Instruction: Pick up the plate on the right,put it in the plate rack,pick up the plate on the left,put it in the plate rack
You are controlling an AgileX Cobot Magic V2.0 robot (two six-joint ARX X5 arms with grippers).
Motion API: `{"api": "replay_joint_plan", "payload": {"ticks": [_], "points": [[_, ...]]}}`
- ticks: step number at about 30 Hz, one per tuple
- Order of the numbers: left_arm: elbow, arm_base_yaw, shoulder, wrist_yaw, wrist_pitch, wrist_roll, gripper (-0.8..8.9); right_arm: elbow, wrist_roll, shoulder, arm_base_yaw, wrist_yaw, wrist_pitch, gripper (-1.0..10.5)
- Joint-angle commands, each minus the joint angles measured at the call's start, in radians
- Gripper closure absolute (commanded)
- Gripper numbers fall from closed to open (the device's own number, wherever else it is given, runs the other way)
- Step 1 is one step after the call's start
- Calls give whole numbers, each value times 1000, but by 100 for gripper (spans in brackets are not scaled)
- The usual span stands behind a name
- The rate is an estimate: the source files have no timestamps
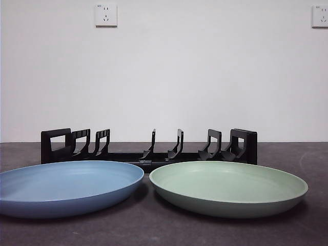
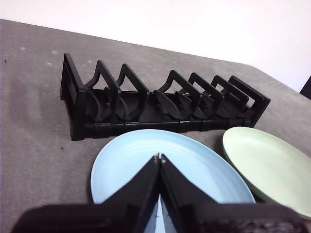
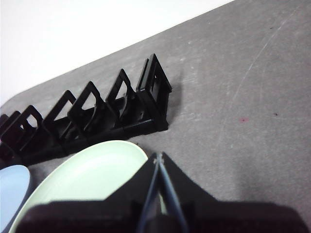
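Note:
A blue plate (image 1: 66,185) lies flat on the table at the left, and a green plate (image 1: 228,187) lies flat at the right. Behind both stands the long black plate rack (image 1: 148,148), with nothing between its prongs. My left gripper (image 2: 159,157) hangs shut above the blue plate (image 2: 194,167), touching nothing. My right gripper (image 3: 158,156) hangs shut above the near edge of the green plate (image 3: 92,172), also holding nothing. The rack (image 2: 160,104) lies just beyond the plates in both wrist views (image 3: 92,116). Neither arm shows in the front view.
The dark grey table (image 1: 154,228) runs to a white wall with two sockets (image 1: 105,15). Bare table (image 3: 243,121) lies to the right of the rack and the green plate.

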Motion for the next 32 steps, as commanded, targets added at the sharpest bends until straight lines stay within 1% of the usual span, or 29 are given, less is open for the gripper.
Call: {"api": "replay_joint_plan", "payload": {"ticks": [1, 5, 8, 10, 17, 22, 24, 26, 29, 30, 32], "points": [[-11, 2, -2, -1, 36, -56, 820, 13, 24, 8, 0, -1, 8, 956], [29, 3, 8, -33, 32, -87, 820, 72, 23, 71, 0, 1, 6, 956], [87, 3, 52, -67, -12, -85, 820, 138, 12, 158, 0, 2, 5, 956], [124, 3, 100, -80, -14, -85, 820, 189, -6, 229, 0, 1, 5, 956], [259, 2, 324, -74, 10, 0, 820, 386, -47, 492, 0, -10, -21, 955], [370, 2, 493, -40, -14, 13, 819, 517, -105, 673, 0, -85, -85, 954], [415, 2, 562, 0, -16, 20, 818, 563, -113, 740, 0, -113, -125, 946], [462, 2, 628, 40, -15, 21, 817, 603, -146, 805, 0, -137, -164, 946], [556, 1, 762, 86, -24, 24, 812, 680, -208, 956, 0, -216, -245, 944], [581, -2, 803, 103, -35, 24, 782, 698, -223, 1007, 0, -238, -259, 909], [609, -18, 860, 115, -47, 27, 595, 708, -225, 1086, 0, -238, -264, 763]]}}
